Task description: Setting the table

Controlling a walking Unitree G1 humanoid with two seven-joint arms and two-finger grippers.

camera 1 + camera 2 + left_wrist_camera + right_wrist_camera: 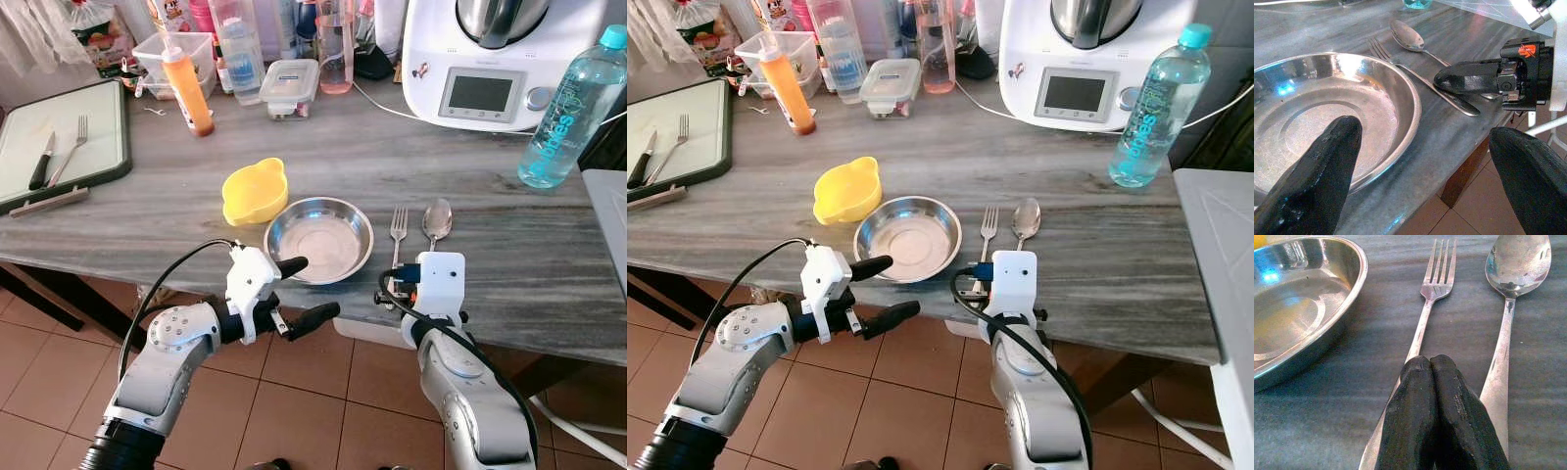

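A shiny steel bowl (318,238) sits near the front edge of the grey table (196,235), touching a yellow bowl (255,191) behind it on the left. To its right a fork (398,230) and a spoon (436,220) lie side by side, handles toward me. My left gripper (304,291) hangs open just off the table edge in front of the steel bowl (1337,117); one finger (1312,181) reaches over the rim. My right gripper (1430,364) is shut, its tips over the end of the fork (1425,313) handle beside the spoon (1508,308), with nothing seen between them.
An orange sauce bottle (188,88), plastic tubs (289,86) and a white kitchen machine (490,59) line the back. A blue water bottle (573,108) stands at the right. A green-rimmed board (59,137) at the far left carries a knife and a fork. Tiled floor lies below.
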